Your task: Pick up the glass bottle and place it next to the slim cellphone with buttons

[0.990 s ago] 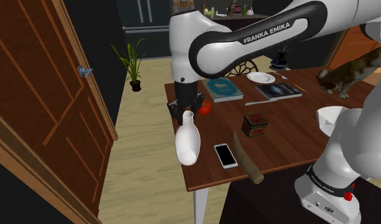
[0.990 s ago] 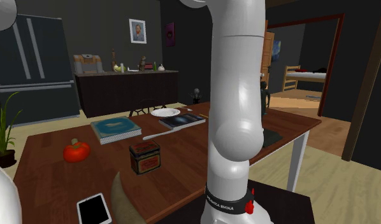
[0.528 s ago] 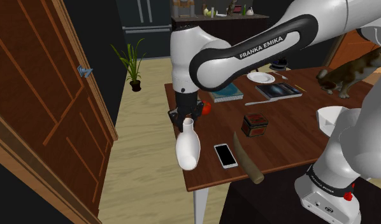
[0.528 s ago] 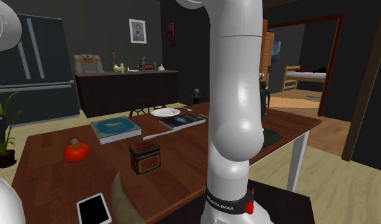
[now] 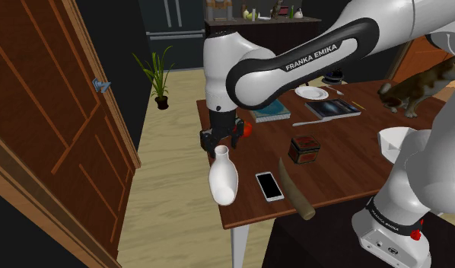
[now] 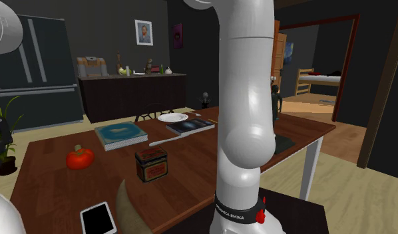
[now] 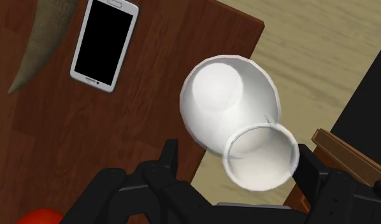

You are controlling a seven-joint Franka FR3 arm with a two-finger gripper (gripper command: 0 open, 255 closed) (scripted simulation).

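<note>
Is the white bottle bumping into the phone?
Apart. The wrist view shows a wide strip of bare brown table between the white bottle and the phone.

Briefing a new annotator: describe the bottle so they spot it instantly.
Find the brown table and its corner nearest the wooden door. The bottle stands upright at that edge, beside the phone, under the open claw. It is the only white, round-bellied, narrow-necked thing there; its neighbours are a flat phone and a brown horn.
</note>
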